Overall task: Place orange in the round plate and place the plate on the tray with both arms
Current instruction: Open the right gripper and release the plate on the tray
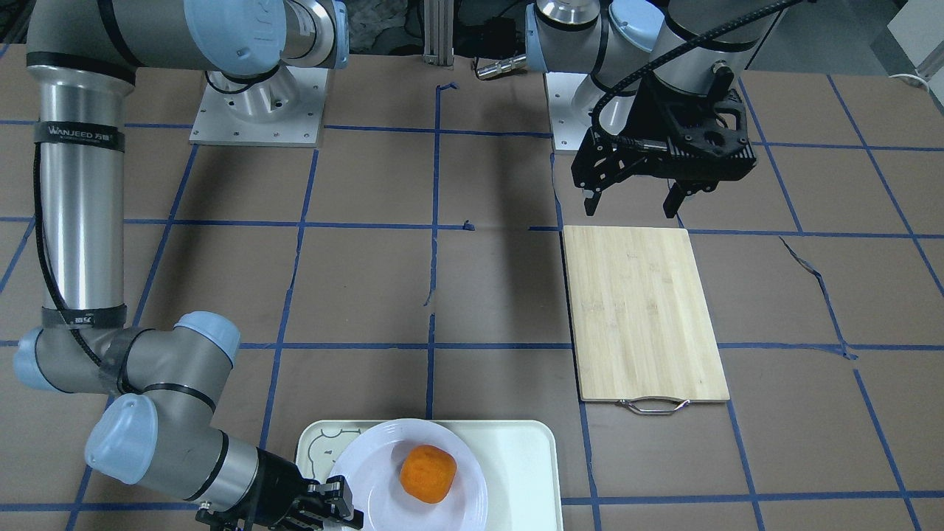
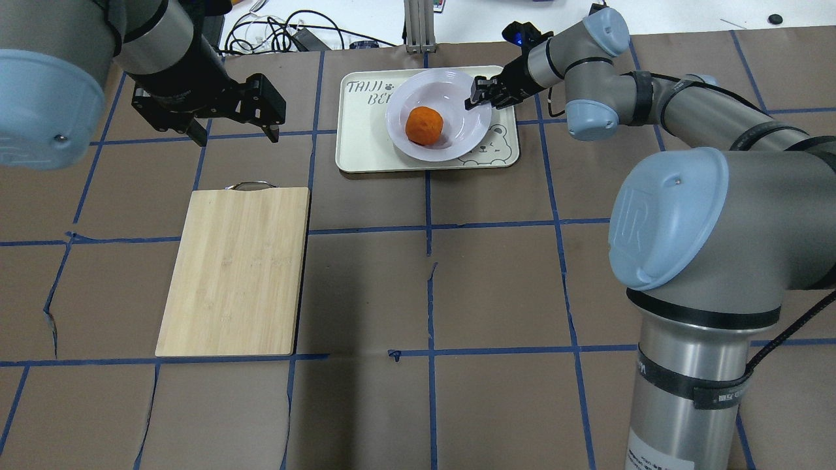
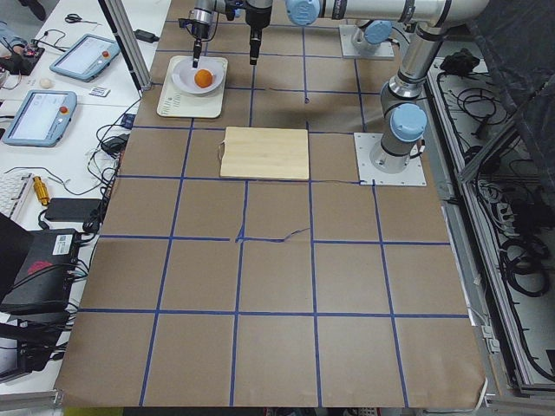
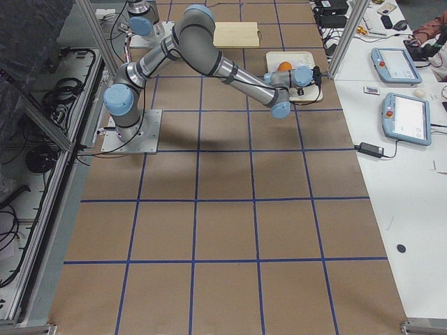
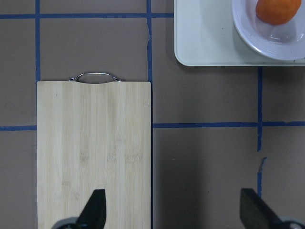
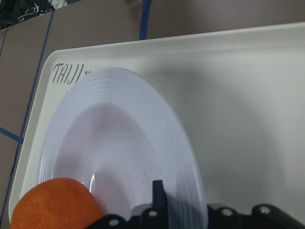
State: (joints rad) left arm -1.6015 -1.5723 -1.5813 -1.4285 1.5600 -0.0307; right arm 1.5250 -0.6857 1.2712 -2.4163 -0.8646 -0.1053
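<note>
Black right gripper: positioned at the rim of the round plate, on the side facing its own arm. 1 fingertip lay over the rim in the wrist view and its partner was hidden, so I could not tell whether it was clamped on the plate or slack.

Round plate: glossy white, with a wide ringed rim and a shallow well. It appeared to sit flat inside the tray, toward the end bearing the bear drawing.

Orange: 1 piece, bright, its skin dimpled and slightly lumpy. It rested in the plate's well, off-centre, and was far smaller than the plate.

Tray: pale cream with rounded corners and a raised rim, standing at the table's far edge from the robot.

Left gripper: released, fingers spread wide and holding nothing. It hung above the table, well apart from the tray and roughly over one long side of the bamboo cutting board.

Progress, by my judgement: both placements looked done, orange in plate and plate on tray. What remained was for the right gripper to let go, if it held the plate, and draw clear without dragging it.
</note>
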